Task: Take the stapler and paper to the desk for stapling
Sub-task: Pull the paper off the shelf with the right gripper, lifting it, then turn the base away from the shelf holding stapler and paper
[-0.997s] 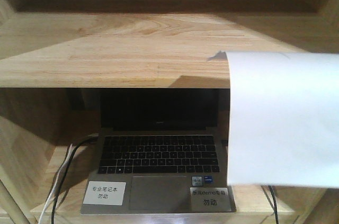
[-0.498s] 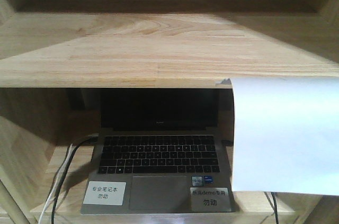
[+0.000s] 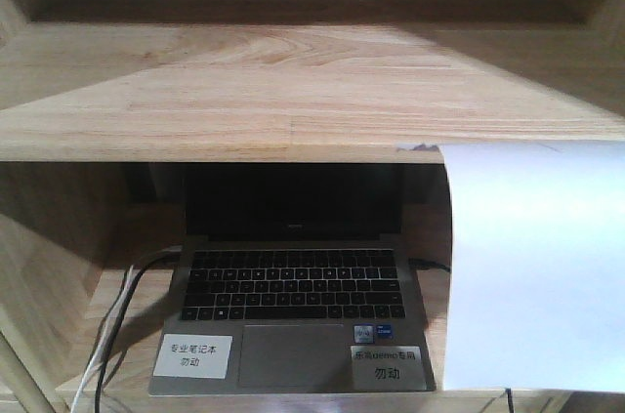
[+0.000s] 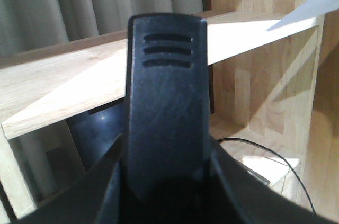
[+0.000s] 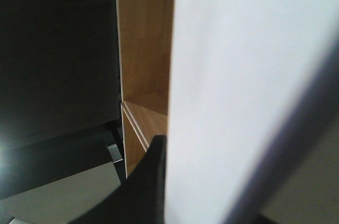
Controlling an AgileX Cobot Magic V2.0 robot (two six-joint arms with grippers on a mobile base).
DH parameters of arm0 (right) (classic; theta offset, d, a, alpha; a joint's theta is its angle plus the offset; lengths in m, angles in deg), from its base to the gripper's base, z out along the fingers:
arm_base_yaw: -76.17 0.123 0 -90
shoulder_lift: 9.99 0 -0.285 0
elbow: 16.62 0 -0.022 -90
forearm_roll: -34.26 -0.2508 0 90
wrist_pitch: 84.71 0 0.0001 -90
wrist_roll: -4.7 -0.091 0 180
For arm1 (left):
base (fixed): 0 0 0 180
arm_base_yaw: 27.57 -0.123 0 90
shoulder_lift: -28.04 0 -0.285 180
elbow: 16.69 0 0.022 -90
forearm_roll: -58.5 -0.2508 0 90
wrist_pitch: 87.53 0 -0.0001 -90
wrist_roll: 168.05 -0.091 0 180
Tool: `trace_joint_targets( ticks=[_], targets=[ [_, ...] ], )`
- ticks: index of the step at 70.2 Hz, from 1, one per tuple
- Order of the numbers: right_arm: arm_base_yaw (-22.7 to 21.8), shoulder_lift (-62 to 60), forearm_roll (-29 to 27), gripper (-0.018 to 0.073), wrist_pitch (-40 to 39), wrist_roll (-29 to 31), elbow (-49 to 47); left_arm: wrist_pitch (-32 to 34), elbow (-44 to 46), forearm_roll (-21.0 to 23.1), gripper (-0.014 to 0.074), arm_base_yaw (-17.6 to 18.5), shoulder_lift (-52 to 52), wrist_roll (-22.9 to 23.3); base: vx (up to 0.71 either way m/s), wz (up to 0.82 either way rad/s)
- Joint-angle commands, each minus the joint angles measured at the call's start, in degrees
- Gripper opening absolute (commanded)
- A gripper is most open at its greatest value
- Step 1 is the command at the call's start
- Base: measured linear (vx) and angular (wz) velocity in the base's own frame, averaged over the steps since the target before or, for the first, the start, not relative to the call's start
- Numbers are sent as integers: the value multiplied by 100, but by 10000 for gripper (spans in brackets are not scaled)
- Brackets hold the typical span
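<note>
The paper [image 3: 532, 267] hangs vertically, clamped in the right jaws, to the right of the laptop [image 3: 293, 286]. The left jaws appear closed. The surface is out of view.

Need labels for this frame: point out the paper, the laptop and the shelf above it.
paper [image 3: 532, 267], front-facing view, middle of the white sheet.
laptop [image 3: 291, 286], front-facing view, on its keyboard.
shelf [image 3: 273, 91], front-facing view, bare top of the board.
</note>
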Motion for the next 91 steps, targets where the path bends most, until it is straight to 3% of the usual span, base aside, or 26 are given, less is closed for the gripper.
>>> trace_joint_targets(
  ticks=[1, 45, 91],
  targets=[
    [-50, 36, -12, -6, -248, 25, -148, 684, 148, 98, -7, 0, 57, 3, 0, 0],
    [-50, 36, 71, -6, -255, 25, -148, 684, 148, 93, -7, 0, 57, 3, -1, 5],
    [-50, 36, 69, -6, -245, 21, -148, 684, 148, 93, -7, 0, 57, 3, -8, 31]
  ],
)
